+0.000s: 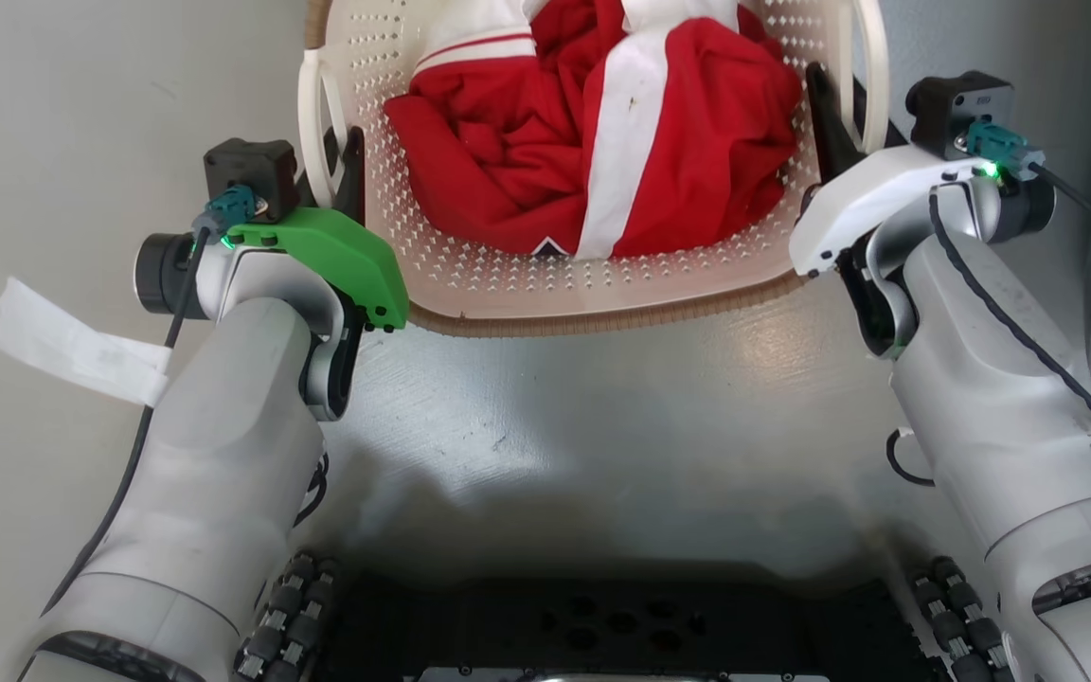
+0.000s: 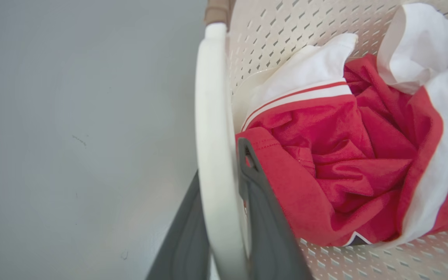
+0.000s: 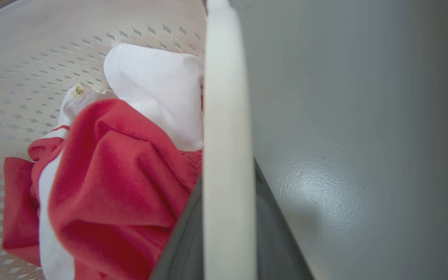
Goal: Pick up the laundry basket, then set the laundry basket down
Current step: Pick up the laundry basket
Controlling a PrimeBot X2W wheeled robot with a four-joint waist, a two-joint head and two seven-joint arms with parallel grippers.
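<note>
Left pincer point(image 1: 337, 163), right pincer point(image 1: 839, 106), each clamped on 1 of 2 loop handles point(image 2: 216, 136) — laundry basket point(image 1: 602, 308) mouth-up, long axis left-right

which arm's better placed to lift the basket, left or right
Neither alone. The left end effector clasps the left loop handle of the laundry basket, and the right end effector clasps the right handle, so a level lift likely needs both.

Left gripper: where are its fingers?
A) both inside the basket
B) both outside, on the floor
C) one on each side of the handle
C: in the left wrist view a dark finger lies either side of the white handle.
</note>
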